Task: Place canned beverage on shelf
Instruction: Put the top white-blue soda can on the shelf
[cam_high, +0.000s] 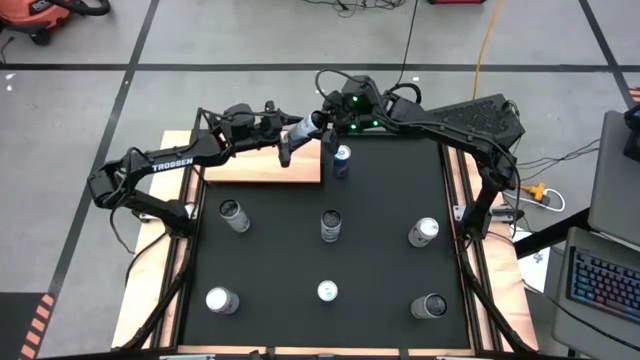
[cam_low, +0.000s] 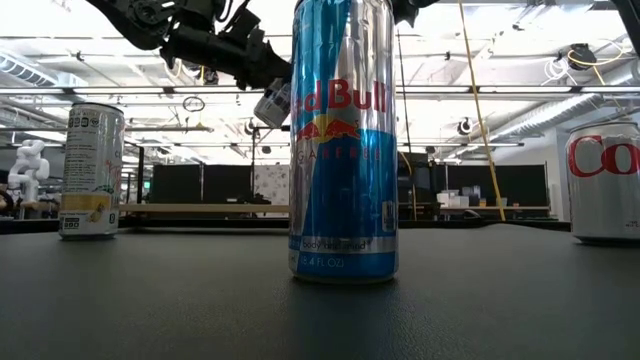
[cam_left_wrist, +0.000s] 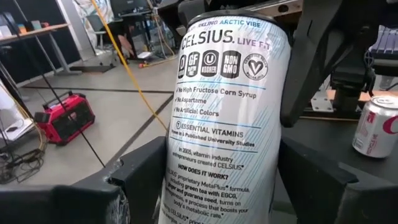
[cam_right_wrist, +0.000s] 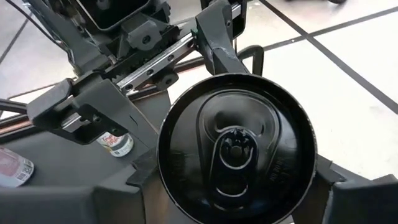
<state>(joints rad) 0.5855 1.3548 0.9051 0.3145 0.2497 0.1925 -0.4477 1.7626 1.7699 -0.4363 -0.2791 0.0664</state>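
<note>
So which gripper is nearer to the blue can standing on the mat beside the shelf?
Right. The right gripper hangs just beyond the blue can, at the Celsius can; the left gripper is farther off, over the shelf.

my two arms are matte black and jointed. my left arm (cam_high: 165, 165) carries white trossen lettering. green lights glow on my right arm (cam_high: 455, 120), with loose black cables.

White, blue-streaked Celsius can (cam_left_wrist: 227, 118); blue-and-silver Red Bull can (cam_low: 343, 140); black mat (cam_high: 380, 250); light-wood shelf (cam_high: 262, 167).
</note>
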